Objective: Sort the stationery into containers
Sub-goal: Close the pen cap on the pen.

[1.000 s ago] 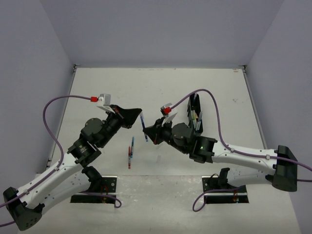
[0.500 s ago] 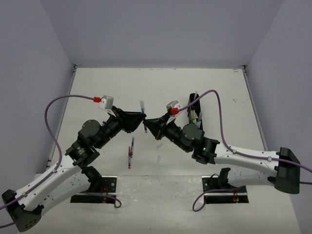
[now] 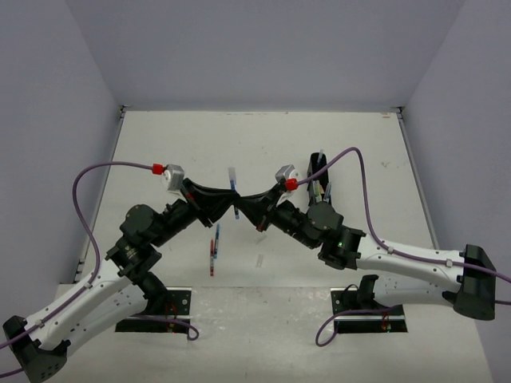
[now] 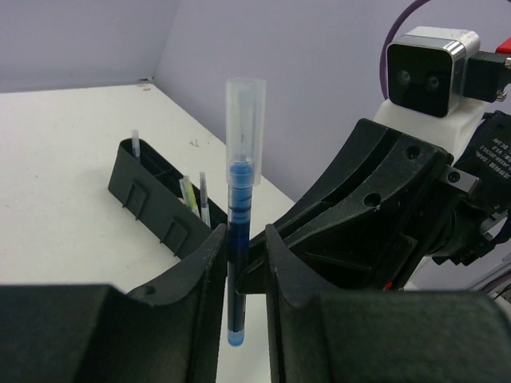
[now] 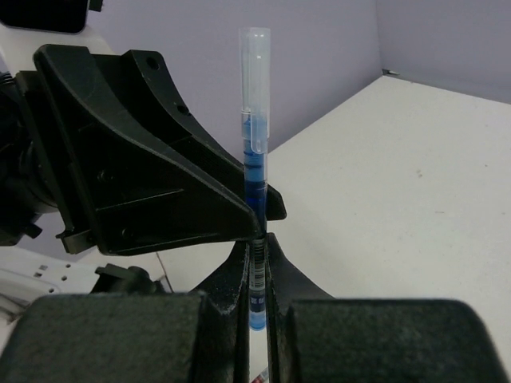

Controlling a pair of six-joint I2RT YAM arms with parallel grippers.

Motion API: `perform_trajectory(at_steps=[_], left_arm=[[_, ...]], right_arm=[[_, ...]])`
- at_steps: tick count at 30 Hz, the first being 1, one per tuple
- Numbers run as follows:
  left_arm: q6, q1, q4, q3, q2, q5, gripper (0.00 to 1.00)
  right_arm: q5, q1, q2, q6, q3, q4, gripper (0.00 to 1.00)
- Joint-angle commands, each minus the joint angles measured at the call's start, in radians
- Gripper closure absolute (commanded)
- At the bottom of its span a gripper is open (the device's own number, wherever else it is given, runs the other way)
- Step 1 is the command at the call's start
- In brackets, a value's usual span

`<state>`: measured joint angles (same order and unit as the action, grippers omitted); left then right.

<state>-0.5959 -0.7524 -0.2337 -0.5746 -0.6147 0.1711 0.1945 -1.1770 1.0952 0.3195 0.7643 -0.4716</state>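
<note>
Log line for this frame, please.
stage: mid-air handover | right gripper: shut on blue pen | left gripper: open around it | tray: pens inside

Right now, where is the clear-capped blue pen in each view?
Top external: blue pen at picture centre, standing upright.
Left wrist: centre, upright between the fingers of the left gripper.
Right wrist: centre, pinched by the right gripper.
Shared landmark: left gripper, beside the pen in all three.

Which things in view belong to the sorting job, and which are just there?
Job:
- blue pen, upright, clamped in the right gripper
- left gripper, open around that pen
- loose pens lying flat
- black tray
- sorted pens standing in it

Not the job:
- purple cables
- base plates
</note>
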Motion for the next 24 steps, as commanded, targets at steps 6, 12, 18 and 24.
perform_trajectory(at_steps=[6,12,18,24], left_arm=[[0.068,-0.001,-0.124,0.029,0.016,0.102,1.00],[0.115,-0.001,-0.207,0.052,0.042,0.216,1.00],[0.133,-0.001,-0.279,0.071,0.055,0.327,1.00],[0.120,-0.002,-0.297,0.079,0.048,0.354,1.00]], right_arm=[[-0.136,0.002,-0.040,-0.032,0.003,-0.063,1.00],[-0.250,0.000,-0.028,-0.053,0.009,-0.048,0.85],[-0.376,0.001,-0.003,-0.067,0.055,0.023,0.68],[-0.404,0.000,-0.020,-0.069,0.060,0.027,0.93]])
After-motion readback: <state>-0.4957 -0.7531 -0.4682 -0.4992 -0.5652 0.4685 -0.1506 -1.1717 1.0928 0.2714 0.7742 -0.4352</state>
